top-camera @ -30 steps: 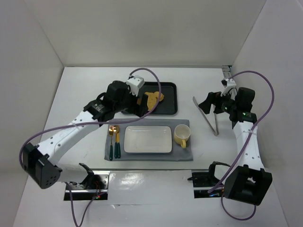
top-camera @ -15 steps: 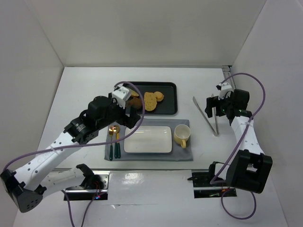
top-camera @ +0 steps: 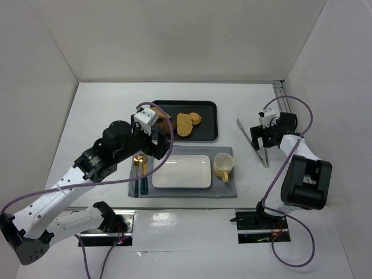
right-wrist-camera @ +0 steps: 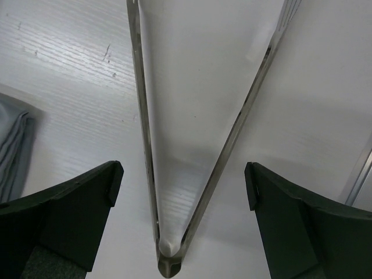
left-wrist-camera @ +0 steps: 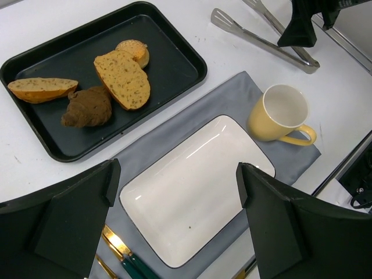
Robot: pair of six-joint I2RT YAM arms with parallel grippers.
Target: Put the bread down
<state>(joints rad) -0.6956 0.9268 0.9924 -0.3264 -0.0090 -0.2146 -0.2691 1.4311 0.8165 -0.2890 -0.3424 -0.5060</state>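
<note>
Bread [left-wrist-camera: 42, 90] lies on the tray [left-wrist-camera: 174, 58], beyond your left gripper's [left-wrist-camera: 177, 186] jaws and off to their left, untouched. That gripper has backed off the tray in the last second and now hangs over the plate [left-wrist-camera: 209, 163], jaws wide and empty. Your right gripper [right-wrist-camera: 183, 197] has swung down over the tongs [right-wrist-camera: 142, 116]. Its jaws stand fully apart with both tong arms between them, nothing gripped. You look set to take the tongs first, so the bread's pickup is yet to come.
</note>
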